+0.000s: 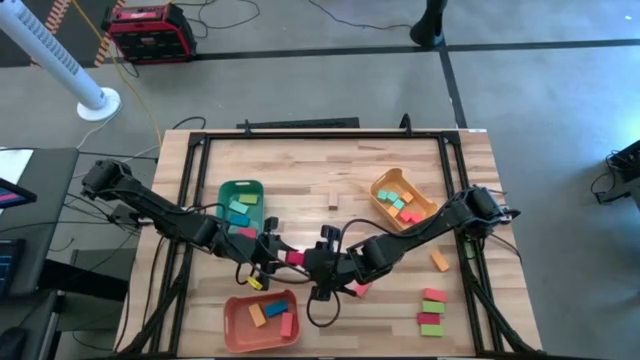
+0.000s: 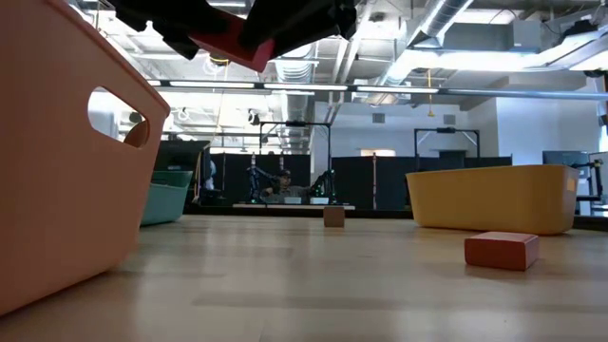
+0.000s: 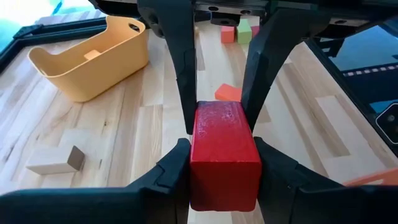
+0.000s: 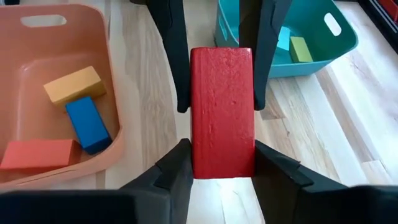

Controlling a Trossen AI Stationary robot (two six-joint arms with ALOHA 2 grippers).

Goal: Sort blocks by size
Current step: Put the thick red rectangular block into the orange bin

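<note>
Above the surface's near middle, left pincer and right pincer both pinch one red block at opposite ends, its long axis running between them, salmon tray just beside.

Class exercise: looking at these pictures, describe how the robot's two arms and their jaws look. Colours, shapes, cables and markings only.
Both arms are dark, nearly black, built of slim jointed segments with bulkier joints. Black cables loop loosely around the left gripper and the right gripper; a small yellow piece shows under the left one. In the wrist views each gripper's fingers are matt black, wide at the base and narrowing to flat tips. No markings are legible.
</note>
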